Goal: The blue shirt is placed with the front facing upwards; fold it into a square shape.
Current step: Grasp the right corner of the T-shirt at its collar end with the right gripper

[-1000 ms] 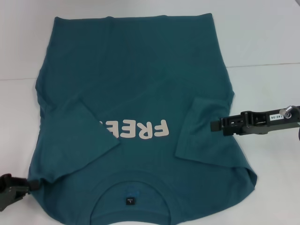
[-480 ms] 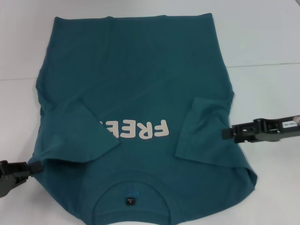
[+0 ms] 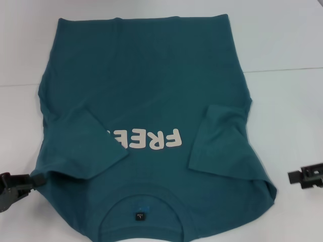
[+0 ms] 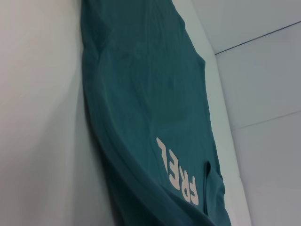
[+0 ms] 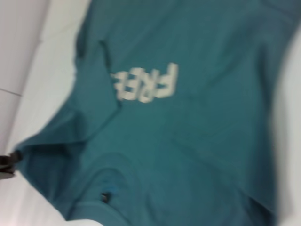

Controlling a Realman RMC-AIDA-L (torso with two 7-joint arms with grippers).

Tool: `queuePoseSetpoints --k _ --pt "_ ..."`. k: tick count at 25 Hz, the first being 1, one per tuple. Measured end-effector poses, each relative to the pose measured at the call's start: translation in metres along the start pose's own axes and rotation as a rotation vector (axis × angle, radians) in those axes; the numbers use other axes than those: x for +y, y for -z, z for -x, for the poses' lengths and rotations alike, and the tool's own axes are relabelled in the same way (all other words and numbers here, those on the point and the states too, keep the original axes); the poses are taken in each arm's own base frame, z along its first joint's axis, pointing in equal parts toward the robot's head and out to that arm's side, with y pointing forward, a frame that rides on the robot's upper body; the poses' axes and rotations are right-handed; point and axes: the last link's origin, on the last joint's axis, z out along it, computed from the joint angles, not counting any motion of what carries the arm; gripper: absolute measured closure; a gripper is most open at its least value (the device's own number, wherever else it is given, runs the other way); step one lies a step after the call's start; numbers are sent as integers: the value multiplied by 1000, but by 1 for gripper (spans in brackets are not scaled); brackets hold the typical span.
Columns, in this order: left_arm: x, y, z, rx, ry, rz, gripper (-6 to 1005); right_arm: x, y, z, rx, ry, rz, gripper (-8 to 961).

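Note:
The blue shirt point(image 3: 146, 96) lies flat on the white table with its front up. Its cream "FREE" print point(image 3: 151, 139) reads upside down, and the collar with its dark label point(image 3: 139, 216) is nearest me. Both sleeves are folded inward over the chest. My left gripper point(image 3: 34, 180) is at the near left, shut on the shirt's left shoulder corner, which draws to a point at it. The right wrist view shows the same pinch, with the left gripper point(image 5: 7, 162) at the shirt point(image 5: 188, 117) corner. My right gripper point(image 3: 292, 176) hangs off the shirt's right side, apart from the cloth.
The white table point(image 3: 287, 101) shows a seam line running across it on the right. Bare table surface lies right of the shirt and at the far left.
My right gripper has drawn back to the right and nearer, away from the folded right sleeve. My left gripper has shifted slightly away from me, taking the shoulder corner with it.

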Motion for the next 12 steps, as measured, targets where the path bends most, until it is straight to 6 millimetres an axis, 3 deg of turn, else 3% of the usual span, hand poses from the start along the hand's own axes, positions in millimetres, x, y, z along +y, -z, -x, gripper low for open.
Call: queuePoseSetpoints --k 5,12 --pt "1 -2 0 -1 -2 4 951 -14 -2 -6 -1 -28 -74 249" --pt "0 0 1 5 5 3 950 -13 -21 1 -5 2 -109 249"
